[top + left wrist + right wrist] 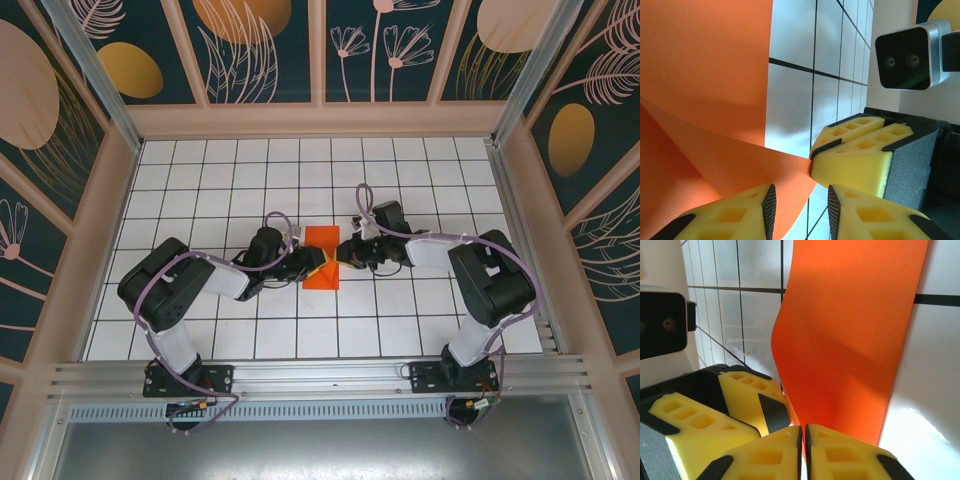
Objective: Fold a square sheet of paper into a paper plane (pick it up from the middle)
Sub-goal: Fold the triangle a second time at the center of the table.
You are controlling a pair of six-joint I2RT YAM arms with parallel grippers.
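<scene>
Square sheet of paper [320, 243] sits mid-worktop as a narrow orange strip, with a flap on its near half lifted off the tiles. Right gripper [803, 432] is pinched tight on that raised flap, with just a sliver of orange between its pads. Left gripper [800, 200] sits at the same spot from the left side, nearly tip to tip with the right one, jaws apart; the flap lies in the gap against one finger and clear of the other.
</scene>
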